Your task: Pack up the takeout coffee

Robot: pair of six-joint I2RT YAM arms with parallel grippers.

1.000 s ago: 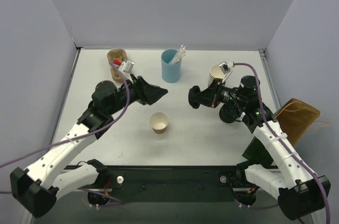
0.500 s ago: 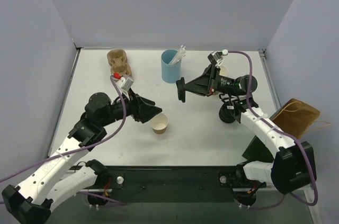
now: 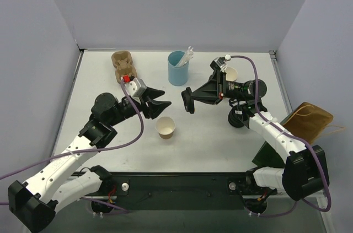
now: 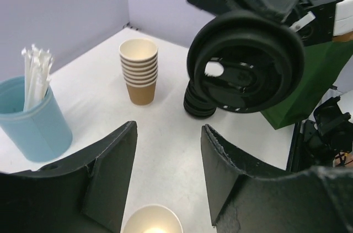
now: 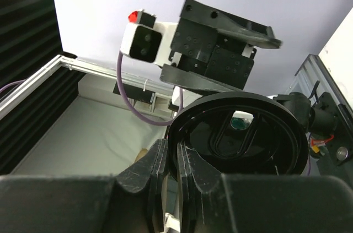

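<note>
A black lid [image 3: 188, 101] is gripped on edge by the right gripper [image 3: 194, 98] and held facing the left gripper [image 3: 165, 99], whose fingers [image 4: 105, 172] are spread apart near an open paper cup [image 3: 165, 127]

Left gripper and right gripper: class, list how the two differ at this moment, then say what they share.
The left gripper is open and empty; the right gripper is shut on the rim of a black lid. The left gripper hangs close to an uncovered paper cup; the right gripper is farther from it, holding the lid on edge. Both are black, two-fingered, off the table, and face each other.
</note>
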